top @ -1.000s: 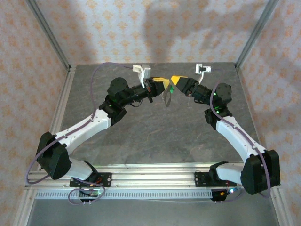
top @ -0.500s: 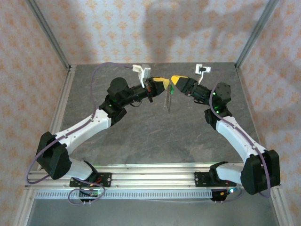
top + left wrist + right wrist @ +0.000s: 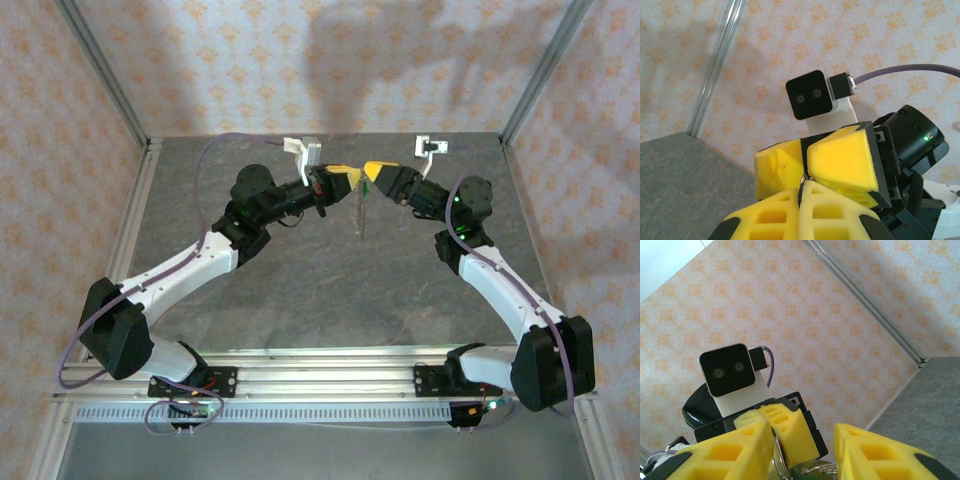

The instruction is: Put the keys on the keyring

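Observation:
High over the back of the table my two grippers meet tip to tip. My left gripper [image 3: 346, 178] [image 3: 802, 190] is shut on the keyring [image 3: 803, 180], a thin metal wire pinched edge-on between its yellow fingers. The keys [image 3: 362, 214] hang from it as a thin grey strip below the fingertips. My right gripper [image 3: 372, 172] [image 3: 802, 442] faces the left one with its jaws apart. The keyring wire [image 3: 776, 456] runs beside its left finger [image 3: 725, 450]. A green piece and a coil of metal [image 3: 821, 471] show low in the gap.
The grey table [image 3: 300, 280] lies well below both grippers. Metal frame posts [image 3: 100, 75] and patterned walls stand close behind and at the sides. Each wrist camera [image 3: 810, 95] [image 3: 730, 370] faces the other at short range.
The hanging keys have swung from a tilted spread to a straight, narrower strip, slightly to the right. The right gripper's jaws have shifted a little. Both arms stay in place.

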`<state>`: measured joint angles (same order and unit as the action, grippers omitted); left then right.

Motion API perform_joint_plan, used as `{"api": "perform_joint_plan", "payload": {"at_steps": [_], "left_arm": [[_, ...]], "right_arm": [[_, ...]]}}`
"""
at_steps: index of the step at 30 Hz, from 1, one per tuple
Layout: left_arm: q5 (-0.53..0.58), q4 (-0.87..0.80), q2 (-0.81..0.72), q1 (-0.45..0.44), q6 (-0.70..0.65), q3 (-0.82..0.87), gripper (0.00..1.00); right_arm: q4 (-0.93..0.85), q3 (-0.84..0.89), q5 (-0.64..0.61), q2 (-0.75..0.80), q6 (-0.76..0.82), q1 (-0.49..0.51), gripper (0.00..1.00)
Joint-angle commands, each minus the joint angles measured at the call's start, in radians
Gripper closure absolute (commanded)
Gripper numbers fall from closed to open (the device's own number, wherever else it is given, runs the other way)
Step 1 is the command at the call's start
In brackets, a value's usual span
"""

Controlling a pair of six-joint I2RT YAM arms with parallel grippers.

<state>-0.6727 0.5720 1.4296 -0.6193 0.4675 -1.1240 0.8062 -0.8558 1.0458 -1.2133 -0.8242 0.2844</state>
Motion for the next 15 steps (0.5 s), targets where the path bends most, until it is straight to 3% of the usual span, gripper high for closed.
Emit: {"api": "perform_joint_plan", "payload": {"at_steps": [1, 15], "left_arm": [[0.004, 0.087, 0.008, -0.004, 0.012, -0.036, 1.00], [0.030, 0.107, 0.026, -0.003, 0.045, -0.049, 1.00]], "right_arm": [[0.056, -0.003, 0.094, 0.024, -0.005, 0.014, 0.64], [0.028, 0.013, 0.100, 0.025, 0.013, 0.014, 0.84]]}}
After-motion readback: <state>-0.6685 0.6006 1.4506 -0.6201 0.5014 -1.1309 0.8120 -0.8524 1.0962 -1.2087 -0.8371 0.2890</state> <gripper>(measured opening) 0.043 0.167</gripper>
